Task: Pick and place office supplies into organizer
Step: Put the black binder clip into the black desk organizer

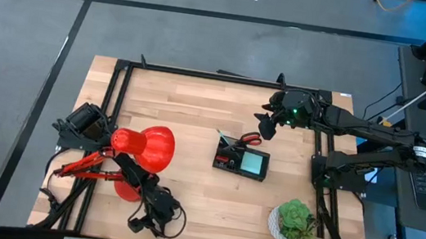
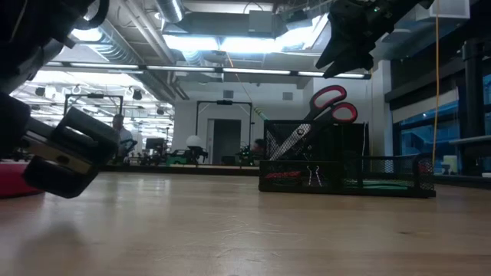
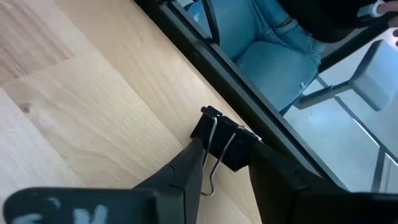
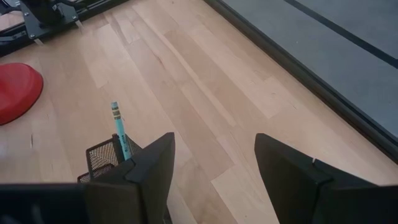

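The organizer (image 1: pixel 241 163) is a low black mesh tray standing near the middle of the wooden table (image 1: pixel 198 109). In the high view its narrower compartment, on the side toward the red lamp, holds the red-handled scissors (image 2: pixel 314 115), which stand upright and lean with their handles above the rim. A pale teal pen (image 4: pixel 117 127) also stands in a mesh cup there, its tip poking above the mesh in the right wrist view. The wider compartment, on the side away from the lamp, shows a pale square lying flat inside it, probably the sticky-note pad (image 1: pixel 254 165). Small red pieces lie low in the narrower part, too small to tell apart.

The right claw (image 1: pixel 269 119) hangs in the air just beyond the organizer, near the scissors' handles, with its fingers spread wide apart and nothing between them.

The left claw (image 3: pixel 227 168) is well away from the organizer, at the table's near edge beyond the red lamp (image 1: pixel 146 149). Its fingers sit on either side of a black binder clip (image 3: pixel 217 140) lying on the wood beside the black frame rail; whether they press it yet cannot be told.

A green potted plant (image 1: pixel 294 220) stands near the organizer, toward the table's near right corner.
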Tool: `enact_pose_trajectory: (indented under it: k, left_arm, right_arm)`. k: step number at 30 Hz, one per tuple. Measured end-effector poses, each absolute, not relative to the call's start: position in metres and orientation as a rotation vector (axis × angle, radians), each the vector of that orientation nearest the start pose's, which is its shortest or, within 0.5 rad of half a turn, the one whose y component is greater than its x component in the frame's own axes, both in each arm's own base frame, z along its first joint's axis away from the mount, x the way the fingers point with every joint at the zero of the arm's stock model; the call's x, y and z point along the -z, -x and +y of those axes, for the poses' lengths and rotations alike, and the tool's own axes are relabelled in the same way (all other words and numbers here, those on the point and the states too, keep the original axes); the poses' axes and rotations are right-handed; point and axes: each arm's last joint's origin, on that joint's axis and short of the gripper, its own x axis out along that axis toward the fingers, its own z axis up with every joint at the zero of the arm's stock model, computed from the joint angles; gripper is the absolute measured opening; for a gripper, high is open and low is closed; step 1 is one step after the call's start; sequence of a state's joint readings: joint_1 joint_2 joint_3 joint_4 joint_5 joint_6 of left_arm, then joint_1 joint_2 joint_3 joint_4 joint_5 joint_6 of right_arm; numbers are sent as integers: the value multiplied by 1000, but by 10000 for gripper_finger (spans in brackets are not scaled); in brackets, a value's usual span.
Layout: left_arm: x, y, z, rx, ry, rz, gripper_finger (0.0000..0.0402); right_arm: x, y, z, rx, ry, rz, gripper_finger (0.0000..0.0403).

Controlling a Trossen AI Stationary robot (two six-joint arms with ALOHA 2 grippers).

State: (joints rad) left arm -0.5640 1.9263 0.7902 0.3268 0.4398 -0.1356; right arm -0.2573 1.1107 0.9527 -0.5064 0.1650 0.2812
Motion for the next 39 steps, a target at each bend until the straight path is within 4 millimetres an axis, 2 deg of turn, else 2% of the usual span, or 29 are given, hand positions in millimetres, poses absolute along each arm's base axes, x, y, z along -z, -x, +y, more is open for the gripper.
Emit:
enact_pose_trajectory:
  k: [16, 27, 39]
  left_arm:
    - [-87, -277, -188, 903, 39, 886, 100]
    - [-97, -280, -184, 847, -11, 836, 99]
    - [-104, -292, -166, 779, -15, 784, 99]
  right_arm:
    - [-301, -221, -63, 498, -296, 608, 224]
    - [-301, -221, -63, 498, -296, 608, 224]
    - [-301, -221, -63, 498, -296, 609, 224]
